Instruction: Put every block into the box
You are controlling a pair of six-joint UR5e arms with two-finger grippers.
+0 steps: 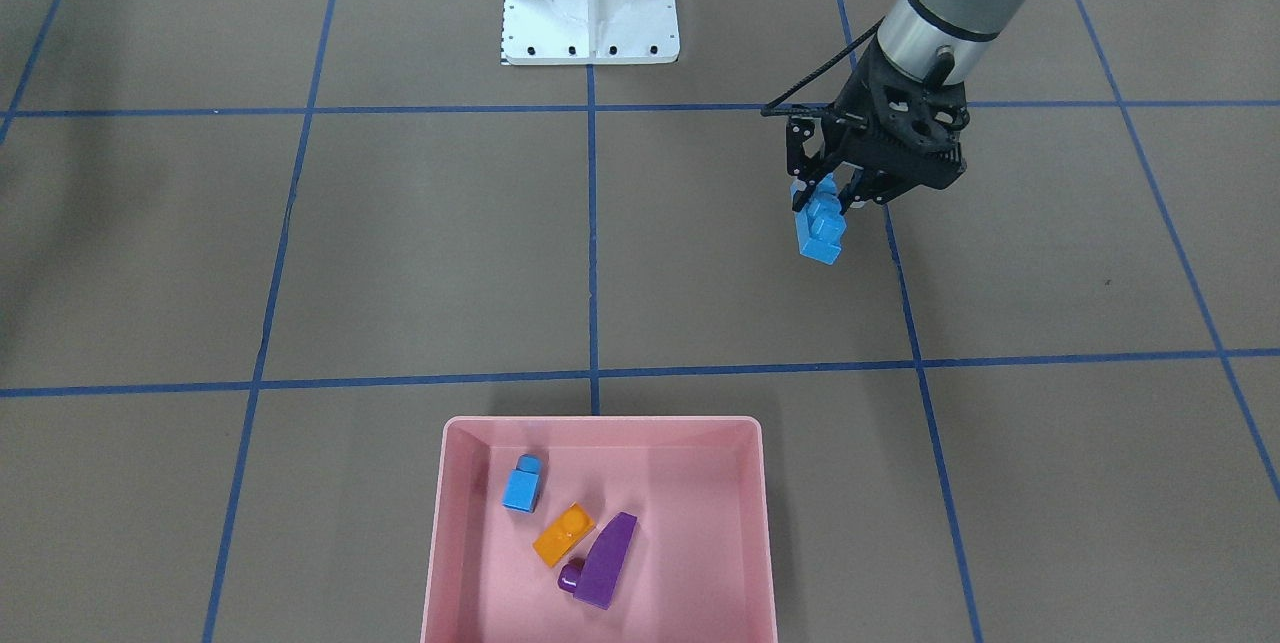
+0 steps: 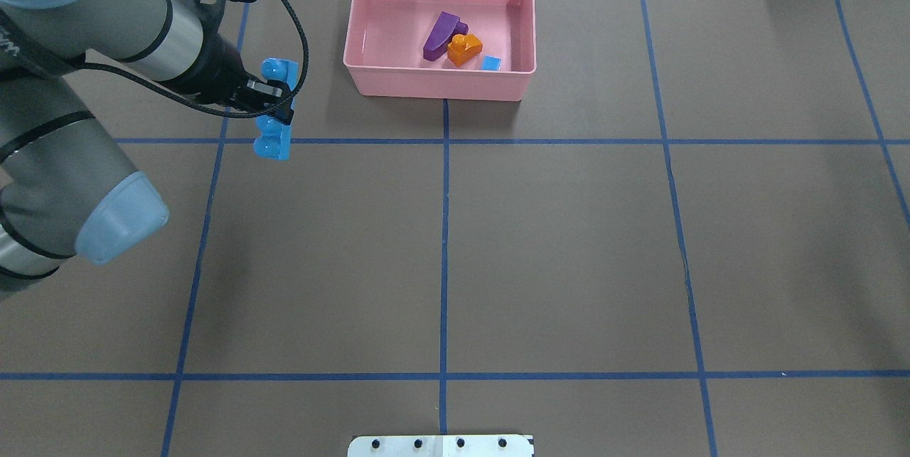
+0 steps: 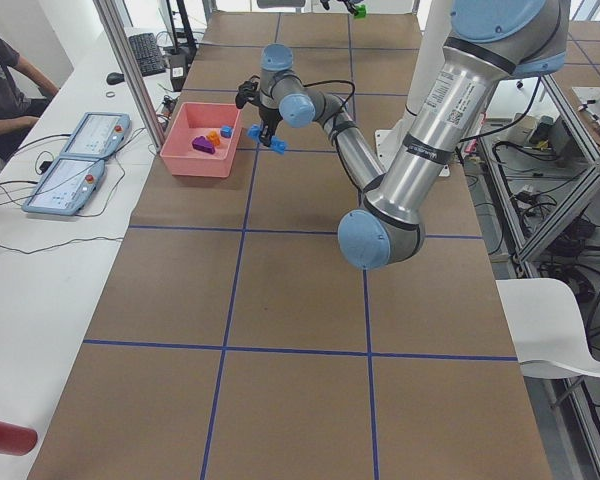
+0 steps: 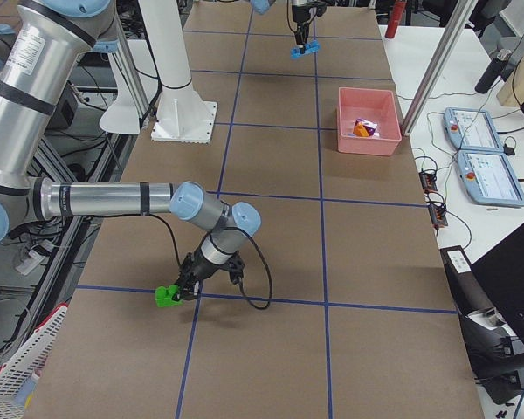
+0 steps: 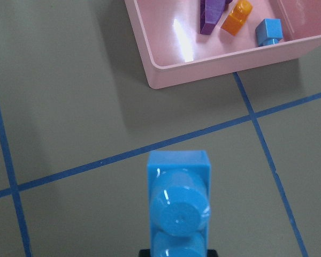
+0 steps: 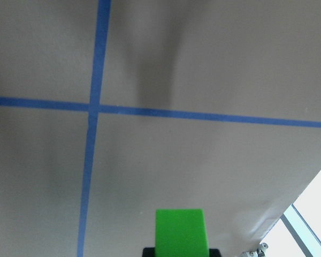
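The brown table [image 2: 569, 265] carries the pink box [image 2: 426, 85] at its far edge. The left gripper [image 2: 274, 105] is clamped on the long blue four-stud block [image 2: 272, 146] and holds it above the table, outside the box and apart from it. The right gripper [image 4: 182, 292], low near the table's edge, is closed on the green two-stud block [image 6: 179, 230]. Inside the box lie the purple sloped block [image 2: 439, 35], the orange block [image 2: 464, 49] touching it, and the small blue block [image 2: 491, 63] just beside.

Brown paper-covered table [image 2: 569, 265], ruled with blue tape grid lines [image 2: 444, 265]; white side bench [image 3: 30, 300], bearing two grey touchscreen pendants [image 3: 95, 133] and black keyboard [image 3: 145, 52]; white plastic chair [image 3: 560, 320]; aluminium frame post [image 3: 132, 70].
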